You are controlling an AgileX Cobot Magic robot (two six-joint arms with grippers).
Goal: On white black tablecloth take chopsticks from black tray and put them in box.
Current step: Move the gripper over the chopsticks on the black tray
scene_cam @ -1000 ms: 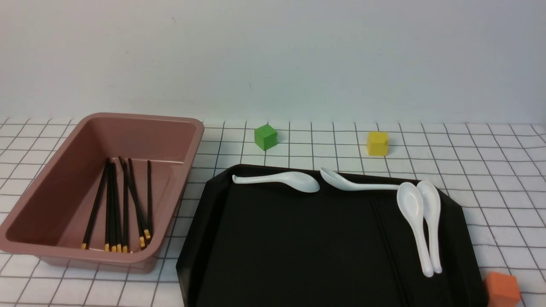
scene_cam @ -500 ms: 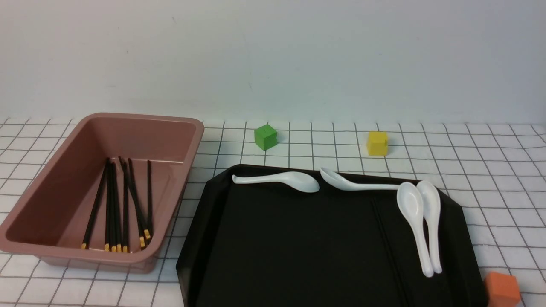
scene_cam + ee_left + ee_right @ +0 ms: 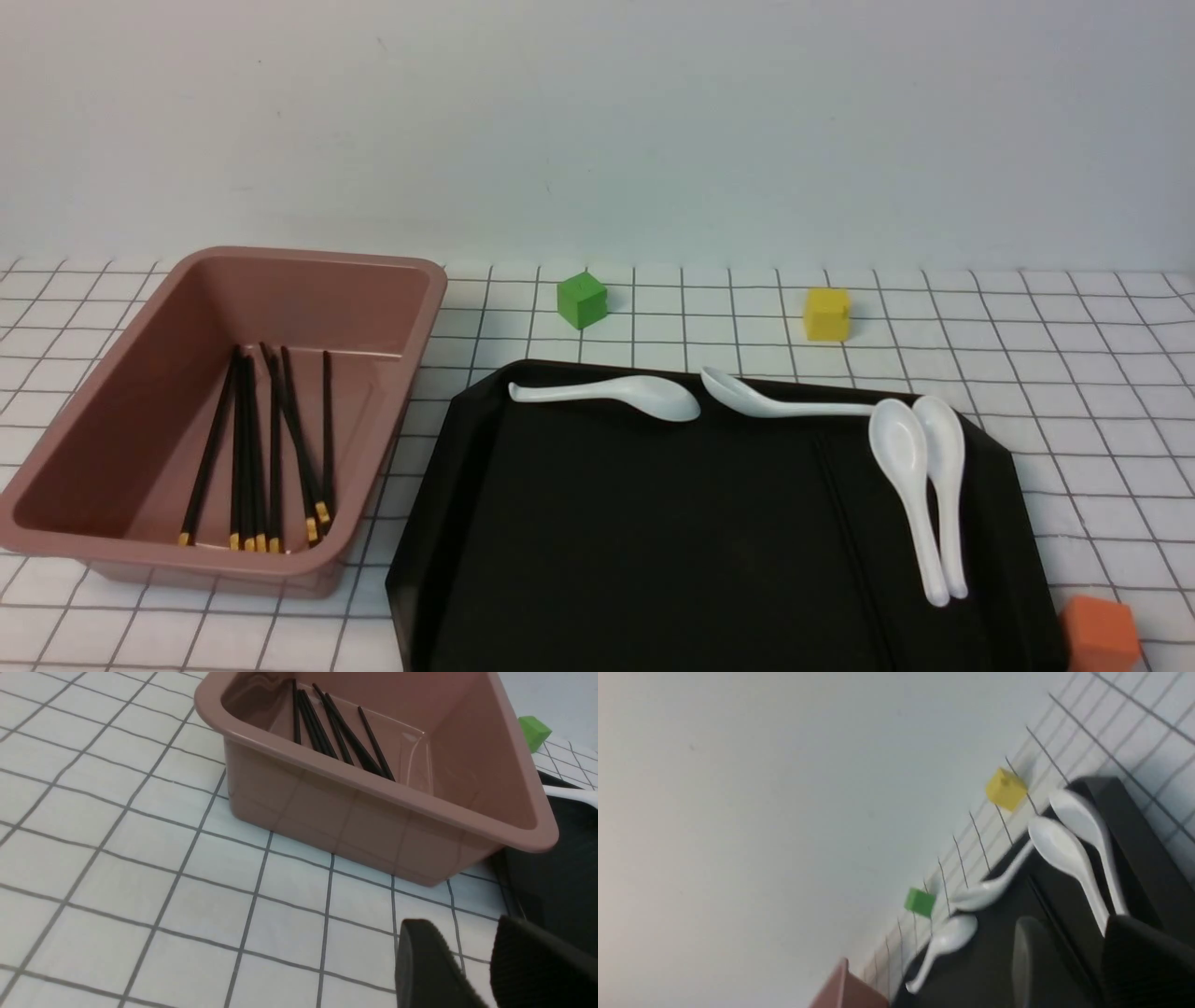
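Gridded tablecloth [image 3: 1074,373], box [image 3: 308,308] at left, black tray [image 3: 653,541] (biggest), green cube [image 3: 582,300], yellow cube [image 3: 827,314], orange cube [image 3: 1100,635]

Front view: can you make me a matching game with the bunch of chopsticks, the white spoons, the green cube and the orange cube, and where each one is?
Things
1. bunch of chopsticks
2. white spoons
3. green cube
4. orange cube

Places
A. on the tablecloth, beyond the tray's far edge
B. inside the pink-brown box
C. on the black tray
D. on the tablecloth, by the tray's near right corner

Pairs: 1-B, 2-C, 3-A, 4-D
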